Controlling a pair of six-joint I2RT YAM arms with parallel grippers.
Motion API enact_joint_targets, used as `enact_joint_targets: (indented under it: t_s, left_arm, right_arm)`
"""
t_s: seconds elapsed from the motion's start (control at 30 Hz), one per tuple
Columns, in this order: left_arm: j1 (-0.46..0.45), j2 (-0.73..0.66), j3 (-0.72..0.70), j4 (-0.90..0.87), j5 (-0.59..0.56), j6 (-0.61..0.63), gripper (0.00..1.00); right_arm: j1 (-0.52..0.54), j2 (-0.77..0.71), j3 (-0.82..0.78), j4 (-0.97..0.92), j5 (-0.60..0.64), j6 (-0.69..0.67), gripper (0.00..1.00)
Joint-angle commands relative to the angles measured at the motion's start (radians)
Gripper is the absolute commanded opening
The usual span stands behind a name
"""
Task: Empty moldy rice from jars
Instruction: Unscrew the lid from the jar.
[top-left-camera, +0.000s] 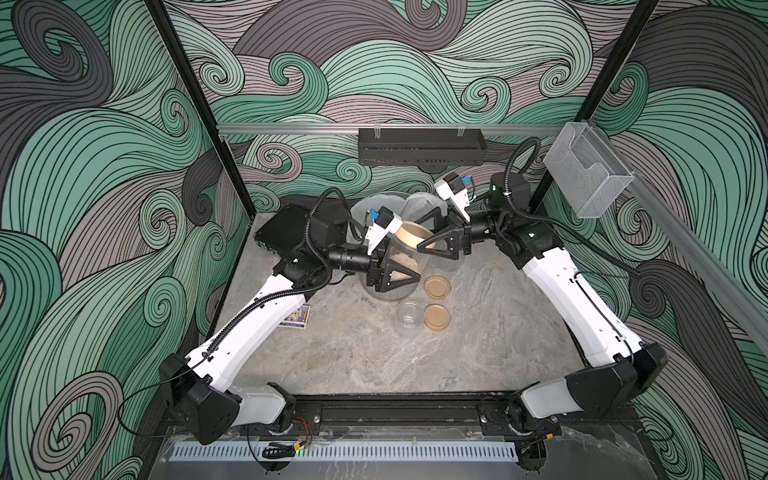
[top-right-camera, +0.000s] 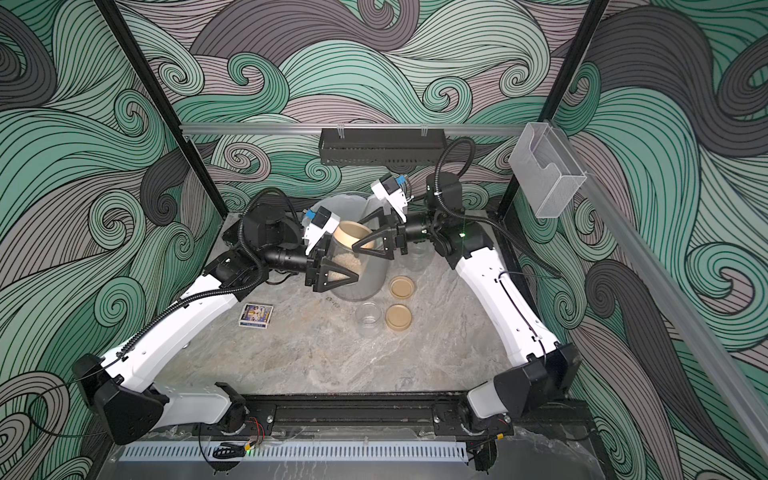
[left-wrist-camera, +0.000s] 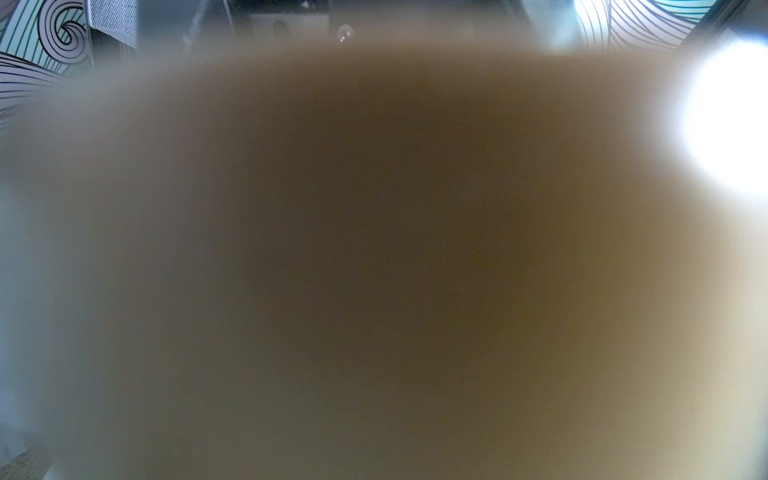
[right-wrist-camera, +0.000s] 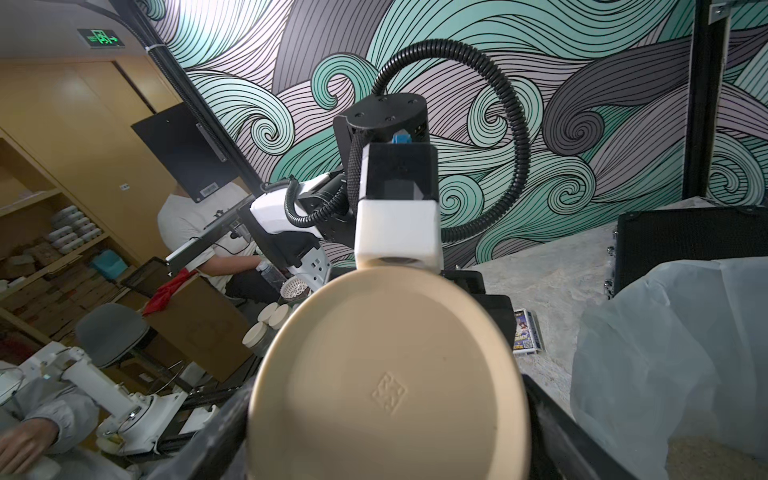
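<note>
I've got L gripper (top-left-camera: 403, 272) clamped on the jar (top-left-camera: 390, 294) mid-frame, steadying it near the bin (top-left-camera: 365, 210); R gripper (top-left-camera: 420, 236) spread wide round its lid (right-wrist-camera: 386, 390), prob gripping to unscrew

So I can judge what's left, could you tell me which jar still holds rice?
The lidded jar in the left gripper: rice shows through its wall, and the right gripper grips its lid. The open jar by the loose lids looks empty.

The lid (right-wrist-camera: 386, 382) looked matt tan plastic, smooth, with an embossed mark at centre. Wall of the jar (top-right-camera: 372, 274) was clear, glossy; the moldy rice (top-right-camera: 344, 259) inside was pale, grainy. The desk (top-left-camera: 415, 357) was grey-veined, stone-like, matt. The bin liner (right-wrist-camera: 665, 332) was thin, translucent, wrinkled plastic film.
</note>
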Motion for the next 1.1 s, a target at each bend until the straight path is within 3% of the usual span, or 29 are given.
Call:
enact_joint_targets:
  t_s: [0.0, 0.17, 0.4, 0.73, 1.07]
  left_arm:
    - [-0.010, -0.008, 0.052, 0.071, 0.075, 0.037, 0.33]
    - [-0.010, -0.007, 0.052, 0.071, 0.072, 0.039, 0.33]
    - [-0.010, -0.002, 0.051, 0.071, 0.065, 0.040, 0.33]
    - [-0.009, -0.024, 0.049, 0.028, 0.013, 0.083, 0.33]
    - [0.001, -0.044, 0.049, -0.014, -0.035, 0.117, 0.33]
  right_arm:
    - [-0.001, -0.004, 0.019, 0.165, -0.141, 0.127, 0.79]
    - [-0.002, -0.002, 0.015, 0.173, -0.135, 0.134, 0.83]
    - [-0.003, -0.004, 0.008, 0.171, -0.100, 0.138, 0.96]
    - [-0.019, -0.017, -0.008, 0.146, -0.049, 0.124, 0.99]
    - [-0.075, -0.067, -0.049, 0.007, 0.063, 0.022, 0.99]
